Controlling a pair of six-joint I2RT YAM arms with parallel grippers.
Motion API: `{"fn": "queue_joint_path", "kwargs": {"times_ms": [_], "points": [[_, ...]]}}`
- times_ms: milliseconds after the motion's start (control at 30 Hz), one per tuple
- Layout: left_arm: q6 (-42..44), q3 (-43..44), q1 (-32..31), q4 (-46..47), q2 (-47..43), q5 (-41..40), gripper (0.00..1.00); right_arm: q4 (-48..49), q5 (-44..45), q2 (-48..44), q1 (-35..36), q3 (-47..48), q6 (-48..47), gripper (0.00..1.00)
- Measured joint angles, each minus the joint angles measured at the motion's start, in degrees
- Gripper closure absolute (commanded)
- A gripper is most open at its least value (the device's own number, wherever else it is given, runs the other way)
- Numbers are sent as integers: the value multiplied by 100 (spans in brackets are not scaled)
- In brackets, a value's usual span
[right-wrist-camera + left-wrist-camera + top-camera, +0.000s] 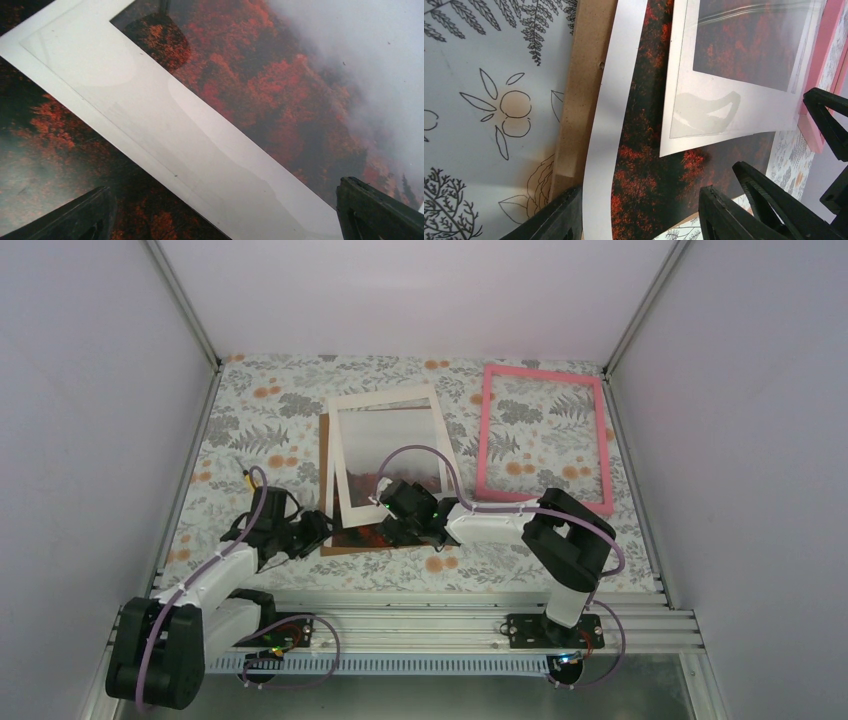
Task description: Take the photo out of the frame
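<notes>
On my far left, the left arm (pixel 215 575) reaches in low over the floral counter (pixel 270 390). From its wrist camera, the left jaws stand partly apart and clamp nothing. One finger is by the brown backing board (pixel 579 100), the other is further right, and the near edge of the photo (pixel 649 165) lies in the gap between them.

The photo rests flat on that board with its dark red trees toward me. A pale strip (pixel 606 125) runs in a bow down its left side. I cannot tell whether it is a margin or a lifted edge.

The cream mat (pixel 724 115) lies skewed over the upper part of the photo. The misty sky and some of the trees show through its window, and a band of red foliage sticks out below its lower border.

The right arm (pixel 490 525) comes in from the other side. The right jaws are spread wide, hanging just above the mat's lower border and the photo, gripping nothing.

Well apart on the right, the pink frame (pixel 545 440) lies flat on the counter, and the cloth pattern shows through its opening.
</notes>
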Motion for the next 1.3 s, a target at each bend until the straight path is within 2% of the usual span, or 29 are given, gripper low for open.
{"fn": "queue_joint_path", "kwargs": {"times_ms": [333, 633, 1000, 1300], "points": [[-136, -144, 0, 457, 142, 179, 43, 133, -369, 17, 7, 76, -125, 0], [-164, -219, 0, 721, 236, 258, 47, 190, -538, 420, 170, 651, -219, 0], [-177, -271, 0, 765, 201, 251, 50, 136, -450, 1473, 304, 1880, 24, 0], [-168, -297, 0, 763, 164, 247, 50, -133, -138, 1679, 310, 1985, 181, 0]]}}
